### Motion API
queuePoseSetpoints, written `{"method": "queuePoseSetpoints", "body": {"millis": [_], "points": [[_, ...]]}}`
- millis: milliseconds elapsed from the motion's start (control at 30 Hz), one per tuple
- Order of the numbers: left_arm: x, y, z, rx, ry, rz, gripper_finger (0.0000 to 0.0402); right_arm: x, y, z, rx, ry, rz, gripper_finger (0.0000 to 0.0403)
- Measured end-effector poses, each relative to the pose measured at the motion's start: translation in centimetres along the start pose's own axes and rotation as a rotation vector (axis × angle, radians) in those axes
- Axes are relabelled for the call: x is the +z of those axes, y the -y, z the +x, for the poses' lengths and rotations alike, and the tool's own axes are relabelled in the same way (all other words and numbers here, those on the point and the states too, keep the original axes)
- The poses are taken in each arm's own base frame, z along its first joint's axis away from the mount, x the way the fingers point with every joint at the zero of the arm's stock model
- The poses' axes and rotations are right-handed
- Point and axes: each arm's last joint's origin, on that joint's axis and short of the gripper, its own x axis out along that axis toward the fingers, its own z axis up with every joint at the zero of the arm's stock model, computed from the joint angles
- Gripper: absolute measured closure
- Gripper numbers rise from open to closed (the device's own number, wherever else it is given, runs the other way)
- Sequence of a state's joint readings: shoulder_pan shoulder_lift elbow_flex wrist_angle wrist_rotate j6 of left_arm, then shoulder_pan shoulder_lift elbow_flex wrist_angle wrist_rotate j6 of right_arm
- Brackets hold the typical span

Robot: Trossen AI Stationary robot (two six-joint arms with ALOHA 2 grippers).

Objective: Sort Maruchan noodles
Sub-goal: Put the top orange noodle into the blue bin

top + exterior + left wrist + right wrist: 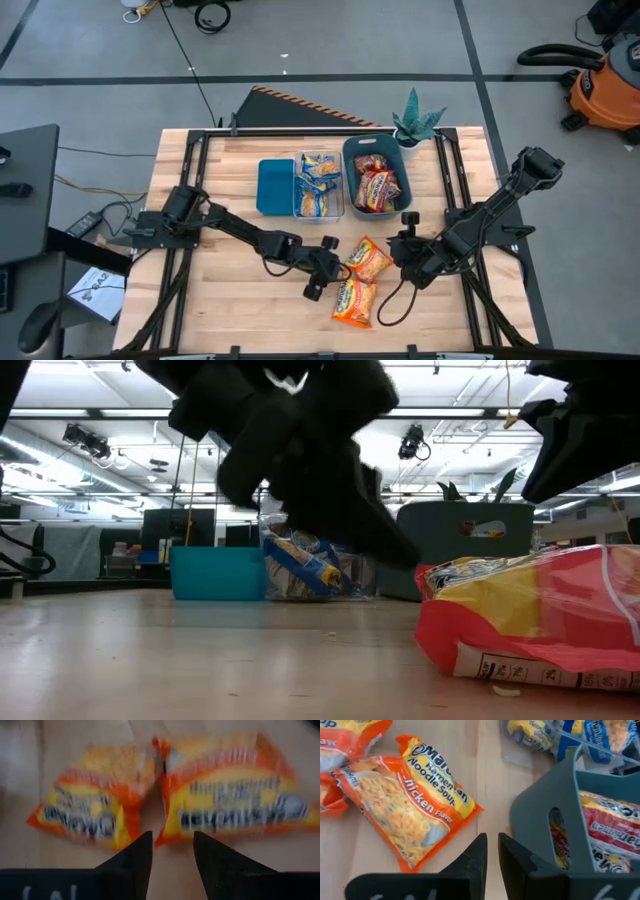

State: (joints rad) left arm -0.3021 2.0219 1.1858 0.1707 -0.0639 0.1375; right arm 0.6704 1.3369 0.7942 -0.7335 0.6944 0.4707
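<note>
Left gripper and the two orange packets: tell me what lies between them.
Only bare wood: in the left wrist view the left gripper faces both orange packets.

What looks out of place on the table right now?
Two orange noodle packets lie loose on the wood, unsorted, between the left pincer and right pincer. The teal bin looks empty.

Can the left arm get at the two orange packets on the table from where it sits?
Probably yes: the left gripper, fingers parted, faces both orange packets with bare table between; nothing blocks it.
</note>
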Motion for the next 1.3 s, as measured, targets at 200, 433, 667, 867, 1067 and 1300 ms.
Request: {"method": "queuePoseSetpoints", "body": {"millis": [200,433,667,867,1067,1300], "points": [[-0.4,0.0,0.5,0.001,-0.004,0.08,0.0278,0.2,0.0,0.0,-0.027,0.031,0.013,0.0351],[-1.0,-0.2,1.2,-0.003,-0.016,0.104,0.0285,0.3,-0.4,-0.2,-0.01,0.055,0.016,0.0351],[-1.1,-0.5,1.3,-0.003,0.002,0.109,0.0286,0.5,-0.5,-0.2,0.001,0.074,0.034,0.0351],[-0.9,-0.5,1.3,-0.046,0.024,0.108,0.0286,0.6,-0.5,-0.3,0.013,0.08,0.044,0.0351],[-0.5,-0.5,1.3,-0.052,0.071,0.108,0.0286,0.8,-0.6,-0.3,0.033,0.085,0.033,0.0351],[-0.5,-0.3,1.3,-0.08,0.079,0.109,0.0313,1.0,-0.7,-0.3,0.045,0.102,0.064,0.0351]]}}
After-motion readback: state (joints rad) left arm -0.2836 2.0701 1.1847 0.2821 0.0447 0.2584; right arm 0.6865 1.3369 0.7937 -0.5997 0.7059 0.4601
